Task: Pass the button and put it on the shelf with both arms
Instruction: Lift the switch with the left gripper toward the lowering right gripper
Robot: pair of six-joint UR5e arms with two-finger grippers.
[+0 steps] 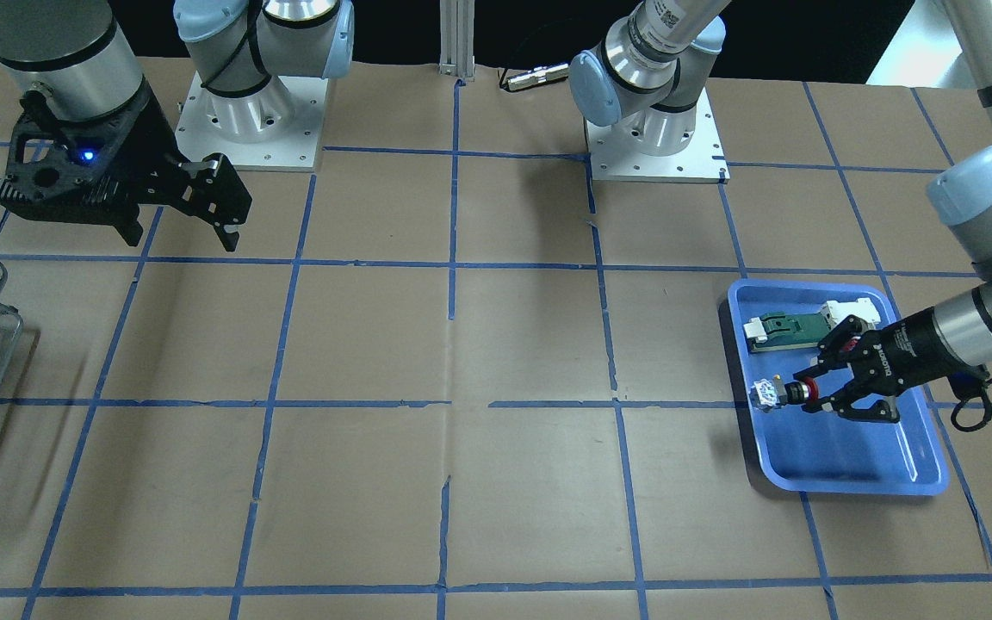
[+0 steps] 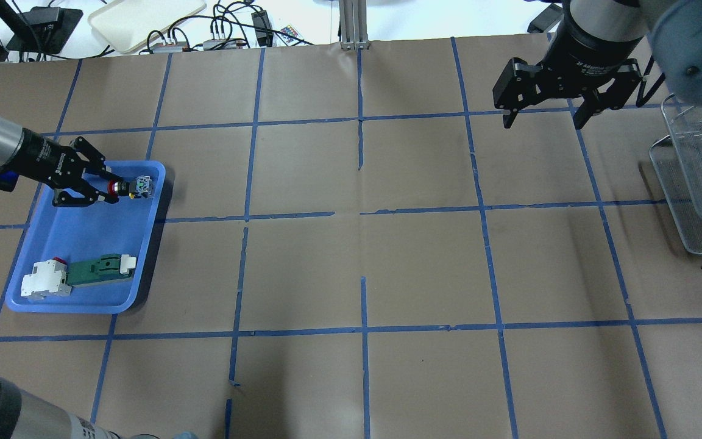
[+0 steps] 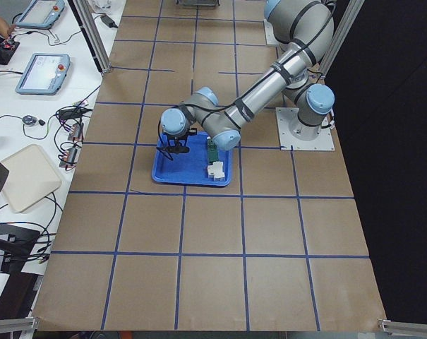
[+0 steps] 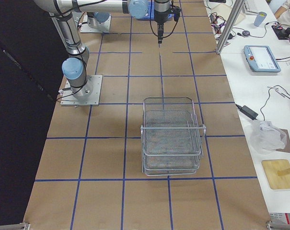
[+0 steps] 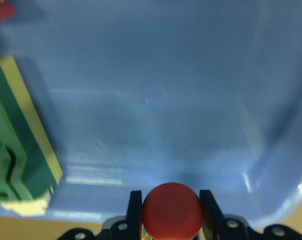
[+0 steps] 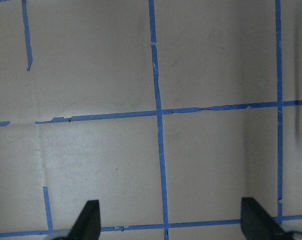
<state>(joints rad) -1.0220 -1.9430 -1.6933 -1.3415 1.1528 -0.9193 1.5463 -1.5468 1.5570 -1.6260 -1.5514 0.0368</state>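
Observation:
The button (image 2: 138,186) has a red head (image 5: 171,210), a black collar and a blue-and-white block (image 1: 767,394). My left gripper (image 2: 116,189) is shut on it, one finger on each side of the head, as the left wrist view shows. It holds the button steeply tilted, block end down, over the inner edge of the blue tray (image 2: 83,244). My right gripper (image 2: 543,122) is open and empty above the table, near the silver wire-mesh shelf (image 2: 701,177). The shelf also shows in the exterior right view (image 4: 171,139).
In the blue tray (image 1: 849,482) lie a green-and-white flat part (image 2: 98,271) and a white block with a red tip (image 2: 43,281). The table is brown paper with blue tape lines. The right wrist view shows only bare paper between the right gripper (image 6: 171,222) fingers.

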